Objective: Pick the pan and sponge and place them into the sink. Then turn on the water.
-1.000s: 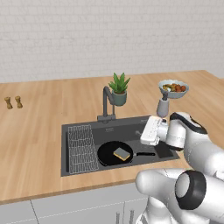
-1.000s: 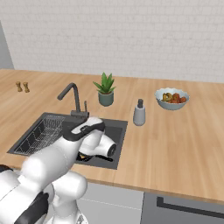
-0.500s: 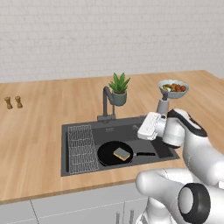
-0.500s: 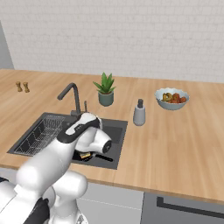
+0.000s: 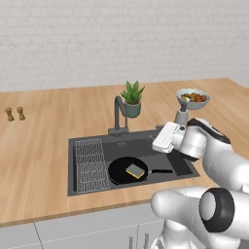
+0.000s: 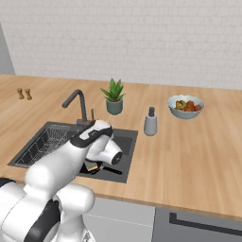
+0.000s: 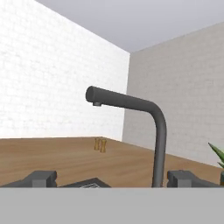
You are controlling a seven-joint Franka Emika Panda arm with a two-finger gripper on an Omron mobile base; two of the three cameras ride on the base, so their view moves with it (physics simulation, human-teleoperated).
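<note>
The black pan (image 5: 119, 171) lies in the dark sink (image 5: 146, 144), its thin handle pointing right. On the pan rests the yellow sponge (image 5: 135, 170). In the right base view the pan (image 6: 108, 168) and sponge (image 6: 91, 166) peek out from under my arm. My gripper (image 5: 160, 137) hovers open and empty above the basin's right half, level with the faucet (image 5: 118, 113) and aimed at it. The hand view looks straight at the arched faucet (image 7: 151, 118) between my open fingertips (image 7: 41, 178). No water is running.
A wire rack (image 5: 91, 164) fills the sink's left end. Behind the sink stand a potted plant (image 5: 132, 100), a soap dispenser (image 6: 151, 122) and a fruit bowl (image 5: 192, 97). Two small shakers (image 5: 14, 114) sit far left on the wooden counter (image 5: 39, 146).
The hand has risen slightly and shifted left toward the faucet, staying open. Pan and sponge have not moved.
</note>
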